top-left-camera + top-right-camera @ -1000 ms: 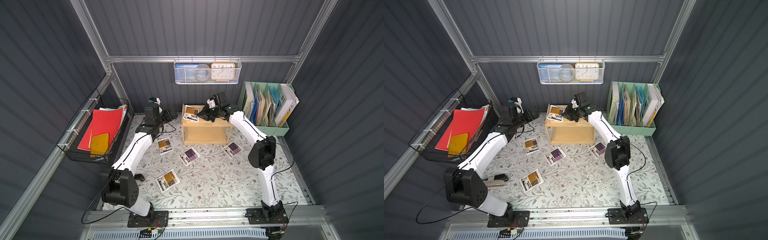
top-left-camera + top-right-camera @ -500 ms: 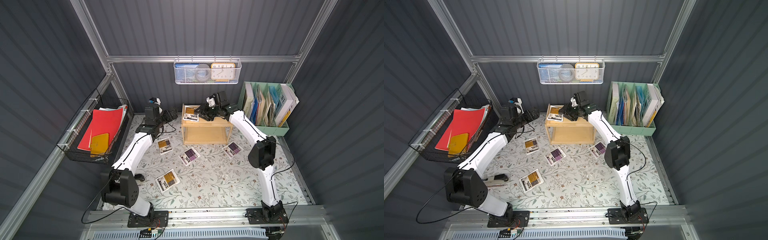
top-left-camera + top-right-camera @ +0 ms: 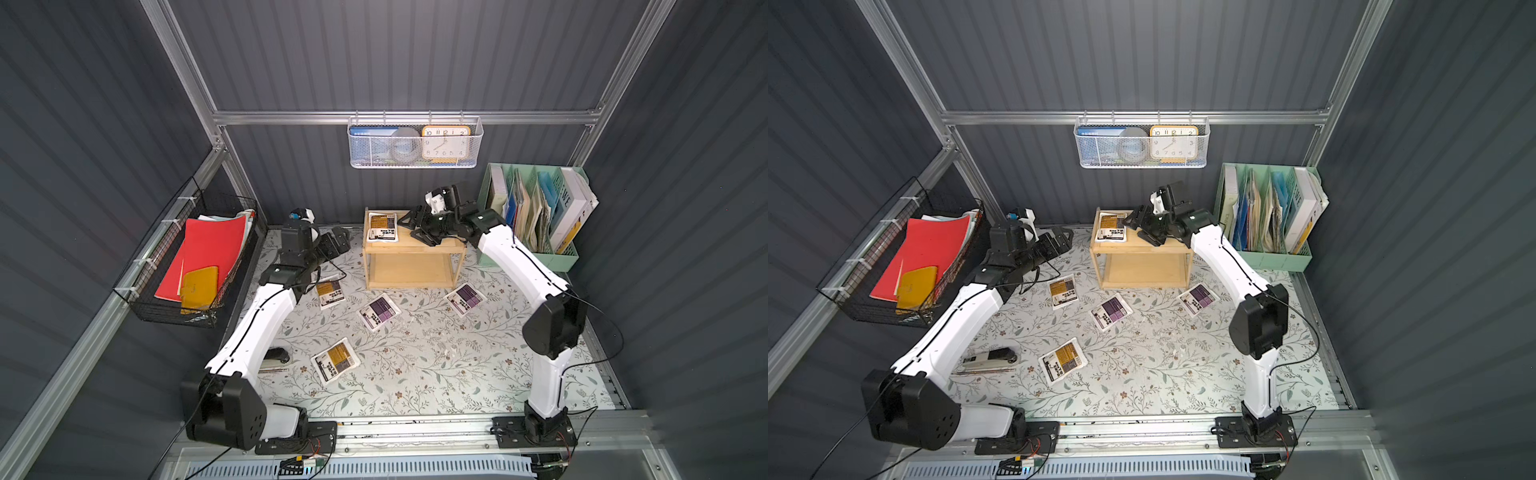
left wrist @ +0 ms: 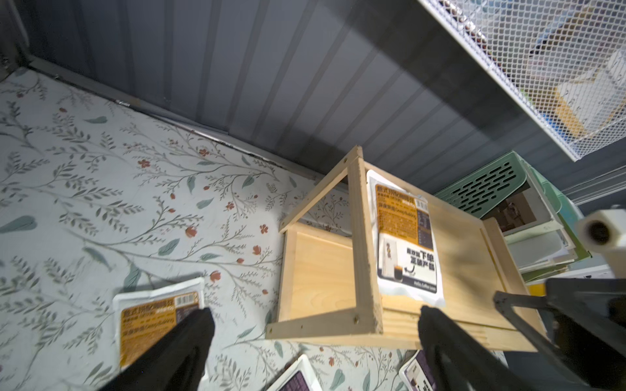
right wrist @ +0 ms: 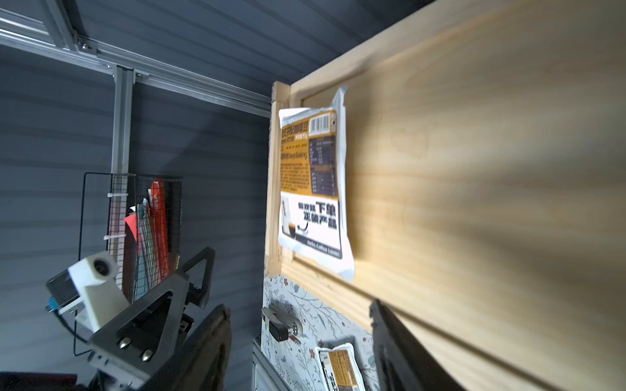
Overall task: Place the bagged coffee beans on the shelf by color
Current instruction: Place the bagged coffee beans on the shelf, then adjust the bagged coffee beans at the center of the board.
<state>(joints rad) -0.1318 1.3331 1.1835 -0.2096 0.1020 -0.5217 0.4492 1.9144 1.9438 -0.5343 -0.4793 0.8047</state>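
**Risks.**
- Left gripper (image 3: 334, 243), fingers apart and empty, hangs over the mat's (image 3: 415, 374) back-left corner. The back yellow pouch (image 3: 330, 293) just below it lies flat, so a pinch may slide off.
- Shelved yellow pouch (image 3: 382, 227) sits at the left end of the shelf's (image 3: 415, 248) top tray.
- Right gripper (image 3: 412, 228), fingers spread with nothing between, hovers just beside that pouch's right edge. A low pull-away could snag it and drag it askew.
- Lower tier is bare. A purple pouch set on top would mix the colours.

**Headings.**
- Back yellow pouch: long axis roughly front-to-back, yellow block toward the mat's back edge.
- Front yellow pouch (image 3: 334, 365): diagonal, yellow block back-right.
- Middle purple pouch (image 3: 379, 311): diagonal, purple block back-right.
- Shelved yellow pouch: long axis front-to-back, yellow end at the tray's back rim, white end toward the front rim.
- Right purple pouch (image 3: 465, 299), near the shelf's front-right post: diagonal, purple block back-right.
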